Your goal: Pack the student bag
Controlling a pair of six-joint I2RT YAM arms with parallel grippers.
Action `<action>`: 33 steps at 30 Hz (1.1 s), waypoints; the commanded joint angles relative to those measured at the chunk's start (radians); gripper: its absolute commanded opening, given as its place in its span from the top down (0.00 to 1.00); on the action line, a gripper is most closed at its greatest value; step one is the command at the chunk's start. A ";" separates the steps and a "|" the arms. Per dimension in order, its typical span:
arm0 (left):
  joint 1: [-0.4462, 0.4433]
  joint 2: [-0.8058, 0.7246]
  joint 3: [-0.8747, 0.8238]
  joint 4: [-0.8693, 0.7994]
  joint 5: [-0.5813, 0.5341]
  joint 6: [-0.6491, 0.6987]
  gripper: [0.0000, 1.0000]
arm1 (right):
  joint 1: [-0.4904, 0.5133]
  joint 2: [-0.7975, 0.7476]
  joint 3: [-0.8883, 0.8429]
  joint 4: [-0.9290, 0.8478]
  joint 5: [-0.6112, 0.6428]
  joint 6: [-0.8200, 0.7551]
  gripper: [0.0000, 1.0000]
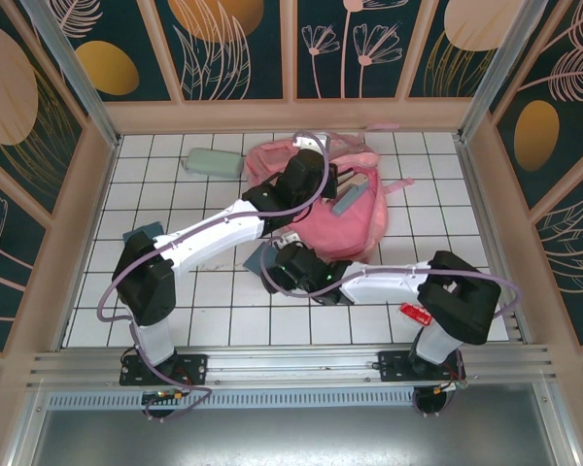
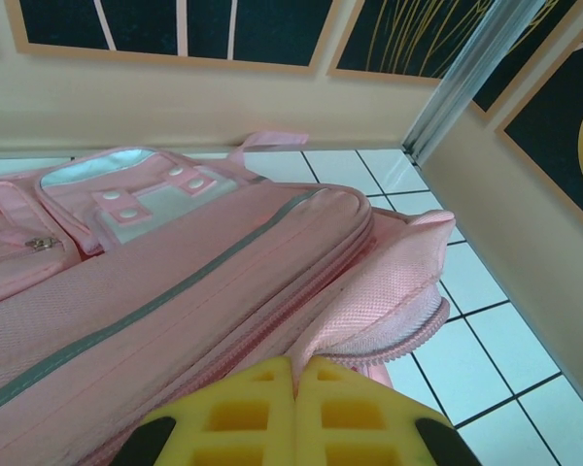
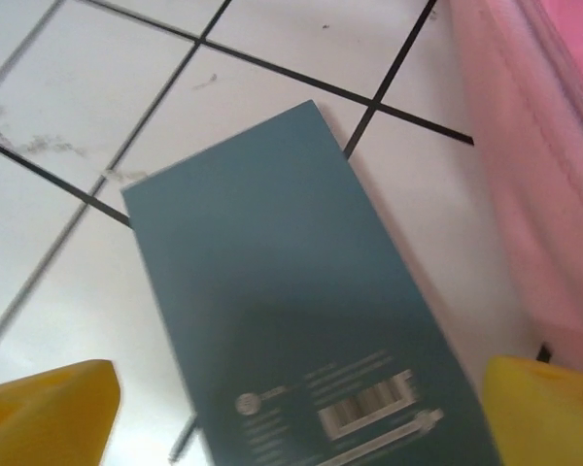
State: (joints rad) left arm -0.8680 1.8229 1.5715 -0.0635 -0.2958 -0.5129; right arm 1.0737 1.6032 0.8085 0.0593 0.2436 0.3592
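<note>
Tiles in white with dark joints cover the table [image 1: 175,311], and the student bag [image 1: 355,233] lies slumped at its far middle, pink, close to the back wall. Its inside is partly visible, with items in it. A flat grey-blue item [image 1: 350,202] rests inside the open bag, though whether that sits in a pocket is unclear. In the left wrist view the bag shows a long grey stripe, a pale shiny panel [image 2: 146,209] with a pink tab bearing four white studs, and a small metal zip pull [image 2: 44,243] on a pocket at the left. The left gripper [image 2: 293,408] has its yellow fingers pressed together, with the bag's raised zip edge right at their tips; whether a fold of cloth is pinched between them cannot be made out. The right gripper [image 3: 301,369] hangs just near of the bag with its jaws spread wide and nothing in them, one yellow finger on each side of a teal book [image 3: 291,291] lying flat on the tiles beside the bag's pink edge. The book's cover carries a round logo, some lines of small print and a barcode [image 3: 364,408], all too blurred to read. A mint-green pencil case [image 1: 212,160] lies left of the bag at the far side, and a small red item [image 1: 415,313] lies near the right arm's base.
</note>
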 commanded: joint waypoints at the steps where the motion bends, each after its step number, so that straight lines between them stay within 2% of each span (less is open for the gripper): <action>1: 0.023 -0.050 0.001 0.051 -0.048 -0.006 1.00 | -0.033 0.036 0.003 0.002 -0.082 -0.104 0.01; 4: 0.022 -0.054 -0.004 0.050 -0.046 -0.005 1.00 | -0.061 0.058 -0.012 0.023 -0.135 -0.134 0.01; 13: 0.023 -0.045 0.002 0.048 -0.039 -0.007 1.00 | -0.069 0.135 -0.033 0.070 -0.126 -0.196 0.01; 18: 0.024 -0.045 0.002 0.042 -0.038 -0.007 1.00 | -0.066 0.158 -0.040 0.094 -0.170 -0.212 0.01; 27: 0.024 -0.038 -0.001 0.044 -0.038 -0.006 1.00 | 0.026 0.155 -0.052 0.062 -0.029 -0.192 0.01; 33: 0.023 -0.033 -0.002 0.048 -0.029 -0.012 1.00 | 0.009 0.084 -0.076 0.065 -0.035 -0.151 0.01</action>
State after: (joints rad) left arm -0.8654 1.8198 1.5665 -0.0635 -0.2943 -0.5133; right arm 1.0939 1.7168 0.7685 0.1883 0.1917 0.1963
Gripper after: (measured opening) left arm 0.063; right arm 0.988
